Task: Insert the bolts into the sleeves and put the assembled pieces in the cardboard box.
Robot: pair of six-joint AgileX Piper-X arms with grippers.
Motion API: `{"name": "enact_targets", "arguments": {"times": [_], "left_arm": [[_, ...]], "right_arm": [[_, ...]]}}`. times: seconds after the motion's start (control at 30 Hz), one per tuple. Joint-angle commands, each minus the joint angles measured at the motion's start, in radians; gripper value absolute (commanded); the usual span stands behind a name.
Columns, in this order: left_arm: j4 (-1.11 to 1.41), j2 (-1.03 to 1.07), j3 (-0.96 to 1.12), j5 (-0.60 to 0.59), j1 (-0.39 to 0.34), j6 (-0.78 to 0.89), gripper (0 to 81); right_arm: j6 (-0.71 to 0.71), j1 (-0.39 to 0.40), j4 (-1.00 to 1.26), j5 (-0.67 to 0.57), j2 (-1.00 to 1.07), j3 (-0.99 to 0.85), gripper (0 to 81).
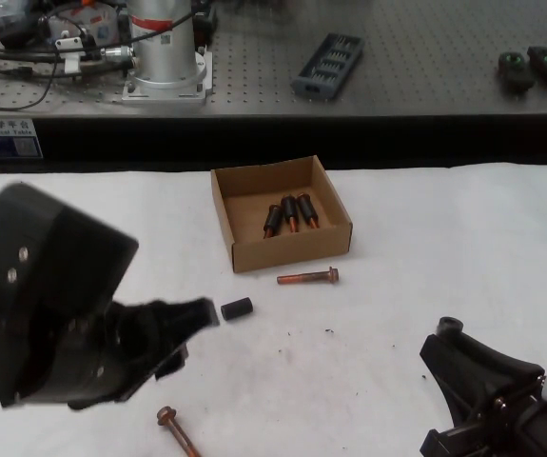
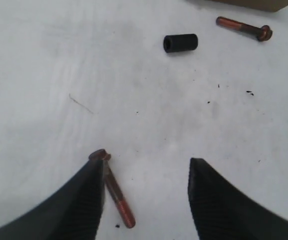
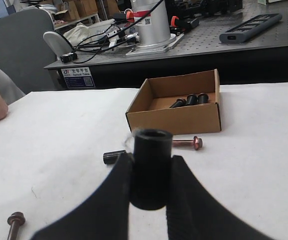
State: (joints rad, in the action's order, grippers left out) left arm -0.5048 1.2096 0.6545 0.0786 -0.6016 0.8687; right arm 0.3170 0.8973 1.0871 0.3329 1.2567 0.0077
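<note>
My right gripper is shut on an upright black sleeve, well above the white cloth at the near right. My left gripper hangs open above the cloth at the near left. A copper bolt lies just beside one of its fingers; the same bolt is near the front edge. A loose black sleeve lies beyond the left gripper. A second bolt lies in front of the cardboard box, which holds three assembled pieces.
The white cloth covers the work surface. Behind it runs a perforated bench with a metal post base, cables, a dark slotted tray and two small dark parts at the far right.
</note>
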Motion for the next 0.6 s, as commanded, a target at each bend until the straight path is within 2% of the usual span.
{"name": "enact_targets", "arguments": {"times": [0.0,0.17,0.4,0.57], "left_arm": [[0.028,-0.009,-0.020,0.010,0.000,0.031,38.1],[0.106,0.006,-0.084,0.003,0.005,0.056,38.1],[0.211,0.176,-0.088,-0.095,0.003,0.101,38.1],[0.223,0.268,-0.087,-0.091,0.003,0.104,38.1]], "right_arm": [[0.048,0.001,0.041,0.062,-0.009,-0.008,5.7],[0.049,0.001,0.041,0.062,-0.009,-0.008,5.7],[0.057,0.001,0.041,0.062,-0.009,-0.008,5.7],[0.057,0.001,0.041,0.062,-0.009,-0.008,5.7]]}}
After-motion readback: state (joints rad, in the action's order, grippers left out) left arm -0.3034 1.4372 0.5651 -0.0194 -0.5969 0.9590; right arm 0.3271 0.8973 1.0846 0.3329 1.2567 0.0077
